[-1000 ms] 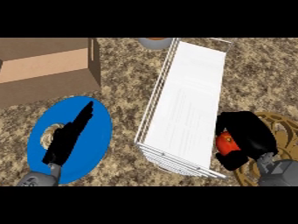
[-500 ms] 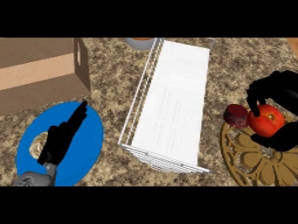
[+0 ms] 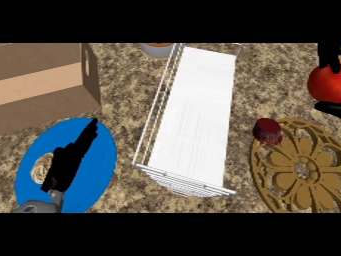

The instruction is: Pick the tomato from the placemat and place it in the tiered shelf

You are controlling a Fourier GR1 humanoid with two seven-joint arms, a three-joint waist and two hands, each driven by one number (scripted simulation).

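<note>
Speckled brown tabletop [image 3: 129,90]. Tomato [image 3: 333,85]: at the right edge, right hand [image 3: 334,60] curled round it, beyond the placemat [image 3: 306,170]. White wire shelf [image 3: 195,120]: centre. Dark red object [image 3: 267,131]: on the placemat's rim. Left hand [image 3: 69,160]: fingers straight, over blue plate [image 3: 99,175]. Cardboard box [image 3: 33,85]: upper left.

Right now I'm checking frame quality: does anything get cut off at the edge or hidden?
Head view: the right hand and tomato sit at the right edge, partly cropped; fingers hide part of the tomato. The left hand covers part of the blue plate.
</note>
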